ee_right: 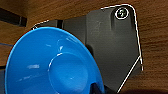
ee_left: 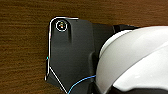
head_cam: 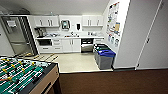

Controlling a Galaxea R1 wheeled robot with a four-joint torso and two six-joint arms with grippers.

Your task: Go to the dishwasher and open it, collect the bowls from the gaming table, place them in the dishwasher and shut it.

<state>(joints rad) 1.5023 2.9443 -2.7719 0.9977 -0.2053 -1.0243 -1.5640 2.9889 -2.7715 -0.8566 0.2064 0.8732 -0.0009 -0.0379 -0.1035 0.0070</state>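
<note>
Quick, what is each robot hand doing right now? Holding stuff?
Left gripper: cannot tell; a white bowl shows close by it.
Right gripper: cannot tell; a blue bowl shows close by it.

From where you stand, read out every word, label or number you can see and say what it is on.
None can be read.
Wall posters: print too blurred.
Paper on the fridge: too small.
Recycling bins: no legible label.
Blue bowl: no marking.
White bowl: no marking.
</note>
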